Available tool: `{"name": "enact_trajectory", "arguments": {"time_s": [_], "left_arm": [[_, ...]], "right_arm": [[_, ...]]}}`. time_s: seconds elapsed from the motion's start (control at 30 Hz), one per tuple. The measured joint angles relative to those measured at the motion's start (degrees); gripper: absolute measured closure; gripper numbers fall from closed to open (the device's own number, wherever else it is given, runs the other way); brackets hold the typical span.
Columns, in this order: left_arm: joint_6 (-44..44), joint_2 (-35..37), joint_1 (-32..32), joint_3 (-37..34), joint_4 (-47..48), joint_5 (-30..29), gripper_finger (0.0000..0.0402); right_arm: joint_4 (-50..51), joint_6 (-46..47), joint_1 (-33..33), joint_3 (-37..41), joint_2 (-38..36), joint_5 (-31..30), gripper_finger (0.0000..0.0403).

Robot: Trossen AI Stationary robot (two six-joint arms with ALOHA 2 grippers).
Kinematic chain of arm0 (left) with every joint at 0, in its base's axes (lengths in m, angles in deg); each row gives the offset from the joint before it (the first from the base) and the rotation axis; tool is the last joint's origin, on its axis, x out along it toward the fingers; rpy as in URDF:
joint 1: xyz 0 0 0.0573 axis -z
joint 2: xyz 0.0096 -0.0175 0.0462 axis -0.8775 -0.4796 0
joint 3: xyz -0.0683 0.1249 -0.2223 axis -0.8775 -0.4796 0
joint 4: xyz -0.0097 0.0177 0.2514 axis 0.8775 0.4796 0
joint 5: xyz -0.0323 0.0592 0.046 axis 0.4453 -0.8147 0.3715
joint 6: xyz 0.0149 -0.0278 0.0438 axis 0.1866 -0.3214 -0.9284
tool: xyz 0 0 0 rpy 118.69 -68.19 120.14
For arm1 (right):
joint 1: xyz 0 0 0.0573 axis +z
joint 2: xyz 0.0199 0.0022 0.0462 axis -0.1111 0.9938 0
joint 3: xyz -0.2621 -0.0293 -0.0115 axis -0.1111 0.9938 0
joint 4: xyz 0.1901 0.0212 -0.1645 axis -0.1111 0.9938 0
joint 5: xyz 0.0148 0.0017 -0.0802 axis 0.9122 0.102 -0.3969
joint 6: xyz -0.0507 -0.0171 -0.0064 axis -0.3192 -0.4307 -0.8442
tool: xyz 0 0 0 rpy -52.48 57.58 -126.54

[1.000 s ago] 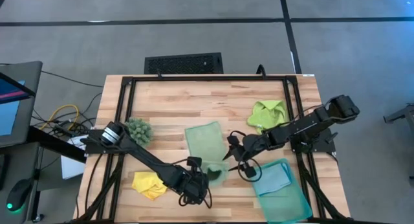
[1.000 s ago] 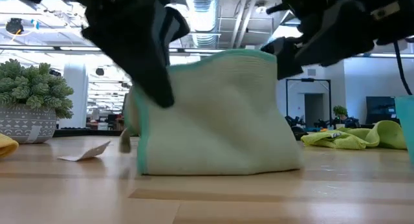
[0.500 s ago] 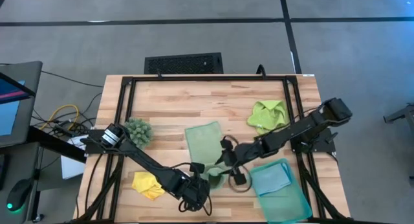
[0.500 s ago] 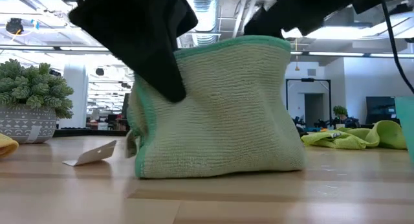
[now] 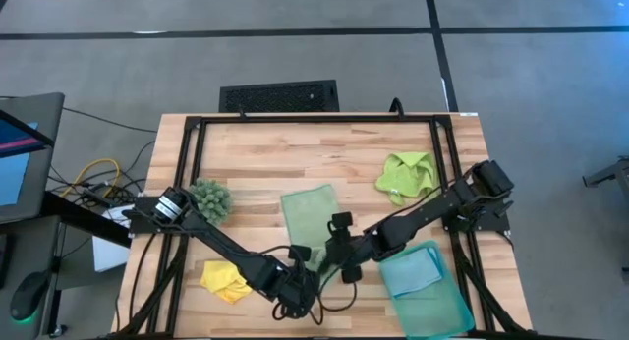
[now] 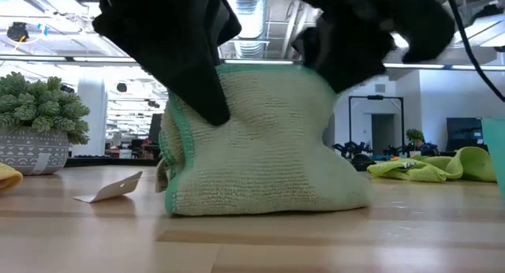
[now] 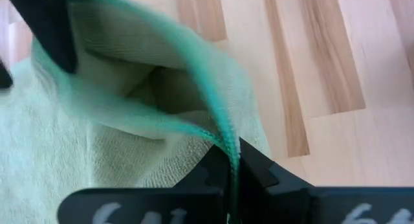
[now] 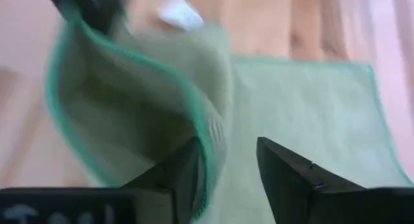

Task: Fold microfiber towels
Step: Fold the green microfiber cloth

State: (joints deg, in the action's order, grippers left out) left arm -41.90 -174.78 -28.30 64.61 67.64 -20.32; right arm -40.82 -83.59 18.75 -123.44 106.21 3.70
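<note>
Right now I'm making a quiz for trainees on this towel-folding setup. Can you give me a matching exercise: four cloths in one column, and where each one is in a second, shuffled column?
Cloths:
1. yellow towel
2. lime green towel
3. light blue towel
4. pale green towel

Places:
A. lying in the teal tray
B. one edge lifted, pinched in the shut left claw
C. crumpled near the table's right edge
D. crumpled by the left arm, at the near left of the table

Pairs: 1-D, 2-C, 3-A, 4-B

The wooden table (image 5: 265,153) carries 3 cloths directly: a pale sage green towel (image 5: 311,214) mid-table, a lime green towel (image 5: 405,173) far right, a yellow towel (image 5: 224,280) near left. A dark-green spiky clump (image 5: 210,197) sits left, a teal tray (image 5: 454,314) near right.
</note>
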Motion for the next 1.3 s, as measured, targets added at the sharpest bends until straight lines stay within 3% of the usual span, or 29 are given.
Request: {"name": "enact_trajectory", "arguments": {"time_s": [0.33,0.4,0.6,0.87,1.1,1.3], "left_arm": [[1.4,0.0,0.3,0.0,0.4,0.0,0.0401],[2.7,0.1,0.1,0.1,1.6,0.5,0.0401],[4.2,0.1,0.3,0.1,3.2,1.1,0.0401],[4.2,0.1,0.3,0.1,3.2,1.1,0.0401],[4.2,0.1,0.3,0.1,3.2,1.1,0.0401],[4.0,0.1,0.3,0.1,3.1,1.1,0.0401]], "right_arm": [[10.7,4.4,2.7,-1.6,-3.3,-1.5,0.0381],[11.2,4.6,3.4,-1.8,-4.4,-1.7,0.0394],[11.3,1.7,6.4,-1.7,-6.7,0.0,0.0347],[8.8,-1.8,6.4,-1.7,-6.7,11.7,0.0257],[17.0,-3.4,4.3,-0.7,-7.5,9.9,0.0173],[8.0,-6.0,0.5,5.7,-7.4,8.0,0.0159]]}}
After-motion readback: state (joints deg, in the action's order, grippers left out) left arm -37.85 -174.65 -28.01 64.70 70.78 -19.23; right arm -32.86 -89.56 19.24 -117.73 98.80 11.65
